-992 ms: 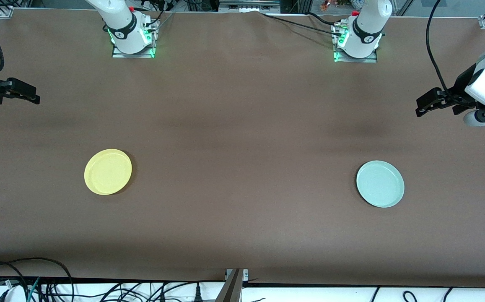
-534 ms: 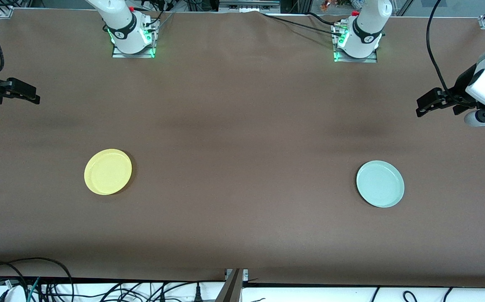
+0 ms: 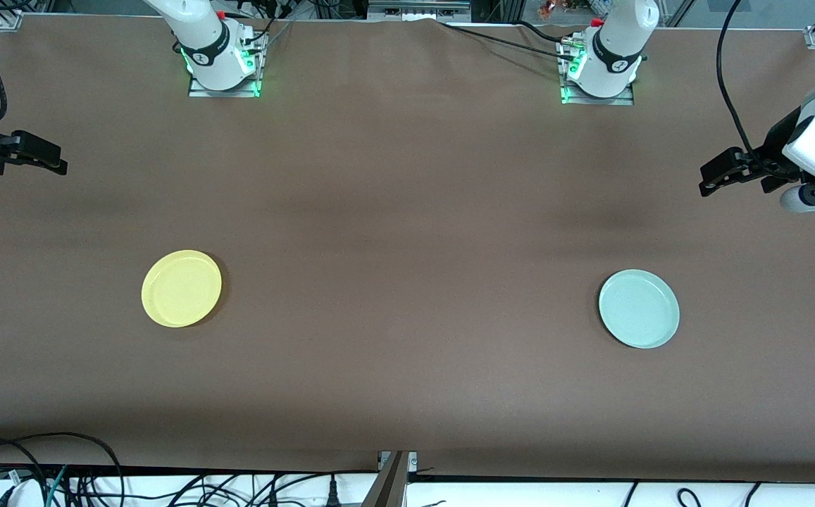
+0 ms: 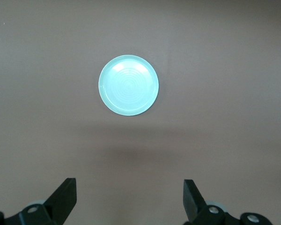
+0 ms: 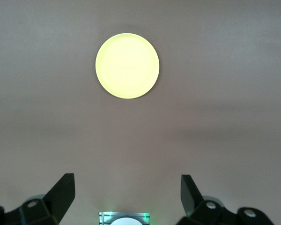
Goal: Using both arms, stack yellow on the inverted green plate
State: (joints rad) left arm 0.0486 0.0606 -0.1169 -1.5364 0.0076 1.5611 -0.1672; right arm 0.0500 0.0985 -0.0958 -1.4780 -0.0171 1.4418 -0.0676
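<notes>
- Brown cloth covers the table; cables trail along the edge nearest the front camera; both arm bases stand along the edge farthest from it
- right gripper hangs over the right arm's end of the table, jaws spread wide and holding nothing; this arm waits
- yellow lies rim-up on the cloth toward the right arm's end, well apart from everything; it looks light, stiff and smooth, likely slippery; the raised rim seems the only place to pinch
- green plate lies toward the left arm's end, rim-up, so not yet inverted; a slick, rigid disc by my reading; pinch the rim edge to flip it
- both plates are round with no long axis; hollows face up
- left gripper hangs over the left arm's end, jaws spread, empty
</notes>
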